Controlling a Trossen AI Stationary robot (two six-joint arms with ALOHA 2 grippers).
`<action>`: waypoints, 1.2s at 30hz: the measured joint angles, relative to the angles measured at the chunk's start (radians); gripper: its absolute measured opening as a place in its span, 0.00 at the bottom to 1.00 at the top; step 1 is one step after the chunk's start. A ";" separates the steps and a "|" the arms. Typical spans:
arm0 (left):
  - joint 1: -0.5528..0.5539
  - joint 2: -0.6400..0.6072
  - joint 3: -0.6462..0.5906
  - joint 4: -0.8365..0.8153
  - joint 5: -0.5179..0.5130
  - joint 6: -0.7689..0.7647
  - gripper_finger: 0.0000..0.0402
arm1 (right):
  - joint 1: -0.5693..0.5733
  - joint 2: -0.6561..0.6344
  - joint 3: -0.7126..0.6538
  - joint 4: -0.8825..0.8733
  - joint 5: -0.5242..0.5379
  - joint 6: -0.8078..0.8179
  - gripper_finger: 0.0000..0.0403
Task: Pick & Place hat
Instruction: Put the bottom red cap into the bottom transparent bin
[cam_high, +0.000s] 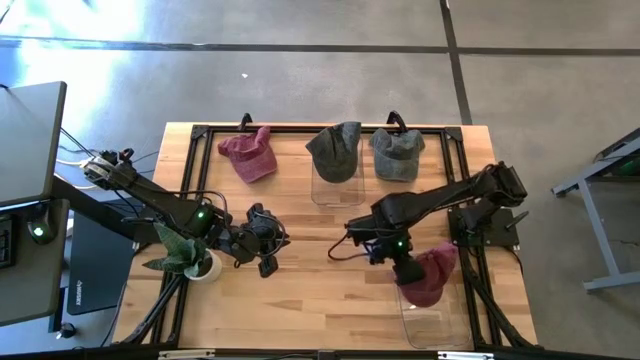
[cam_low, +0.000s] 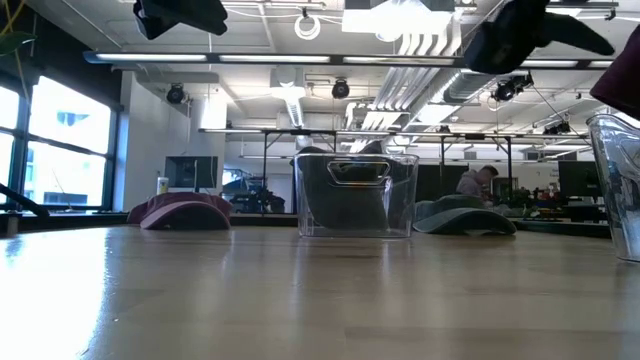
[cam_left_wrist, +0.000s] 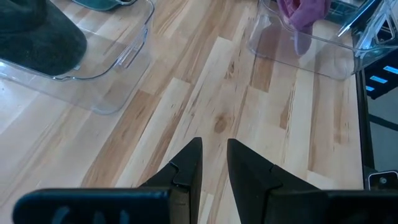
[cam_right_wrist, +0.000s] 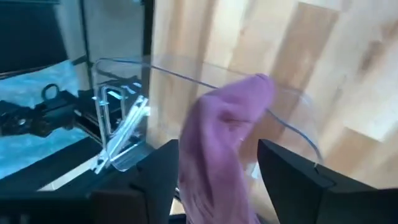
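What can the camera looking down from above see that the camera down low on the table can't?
Only the high view shows the plant's pot and looks down on the left gripper hovering over bare wood, and the right gripper with the maroon hat over the near clear bin.

Only the low view shows the room behind the table, with its ceiling lights, windows and a person far off.

Both show the red hat, the dark grey hat sitting in the middle clear bin, and the light grey hat.
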 joint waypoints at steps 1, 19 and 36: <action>0.000 0.000 0.000 0.000 0.000 0.000 0.18 | 0.004 0.000 -0.017 0.000 -0.016 -0.007 0.53; 0.001 0.000 0.000 0.155 -0.012 0.238 0.18 | -0.068 -0.141 -0.178 0.044 -0.420 0.101 0.06; 0.072 0.020 0.001 0.183 0.108 0.200 0.18 | -0.201 -0.323 -0.476 0.322 -0.152 0.377 0.07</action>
